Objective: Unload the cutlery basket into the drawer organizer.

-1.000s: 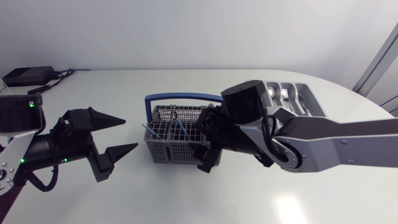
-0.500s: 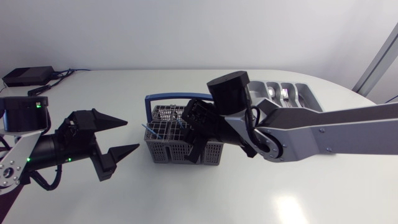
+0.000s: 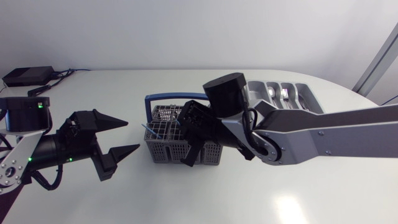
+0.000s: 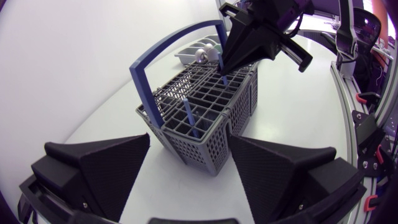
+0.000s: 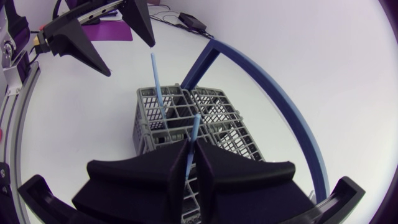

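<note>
Grey plastic mesh forms the cutlery basket [image 3: 165, 151], which stands near the middle of the white counter [image 3: 186, 193] with its blue carry bar [image 3: 180, 98] arching over the far side. The right arm [image 3: 323, 134] comes in from the right and reaches across over the basket. The right jaws are pressed together on a thin light blue utensil [image 5: 193, 127], pinching its upright shaft from both sides just above the grid of compartments. The lower end of that utensil is hidden behind the jaws. A second light blue utensil [image 4: 189, 117] stands slightly tilted in a compartment at the basket's near left corner, touched by neither arm.

The left arm [image 3: 37, 152] lies to the left of the basket. The left jaws are spread wide and hold nothing, their tips pointing at the basket but well apart from it.

At the far right of the counter, partly behind the right arm, sits the grey drawer organizer [image 3: 309, 93], with silvery pieces [image 3: 285, 93] lying in its long compartments
</note>
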